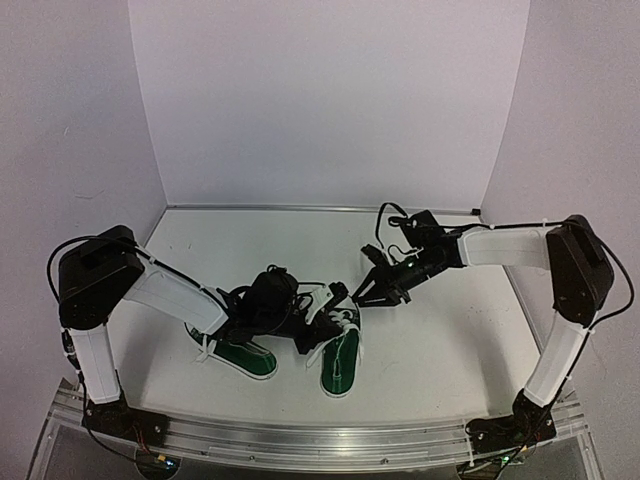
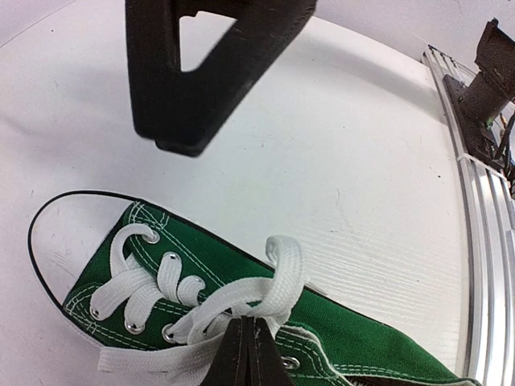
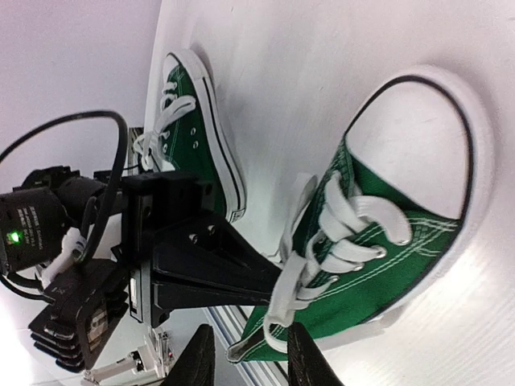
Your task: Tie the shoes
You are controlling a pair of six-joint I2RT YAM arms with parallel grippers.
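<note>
**Early in the tying: one lace point(image 2: 278, 277) pinched, no bow on show**

The two green shoes lie side by side on the white table point(image 1: 440, 350), towards its near edge. The right shoe point(image 1: 340, 368) is the one being worked; the left shoe point(image 1: 245, 358) lies just beside it, partly under the left arm.

The left gripper point(image 2: 246, 342) has its fingers pressed together on the white lace of the right shoe, just above the upper eyelets. The right gripper point(image 3: 251, 342) hangs near the same shoe with its fingers parted; as far as its wrist view lets me judge there is nothing between them, though a loose lace end runs close by the tips.

Done so far: both shoes are laced through their eyelets; on the right shoe the strands cross in a slack loop near the tongue, and I cannot tell whether that is a proper first knot.

Left to do: form a bow on the right shoe and draw it tight; then the whole job on the left shoe, whose laces trail loose over its side.

Writing: no logo or label can be read on the visible sides of the shoes. The wrist camera point(image 3: 36, 229) on the left arm carries small pale print beside a green light; it is too small to read.
</note>
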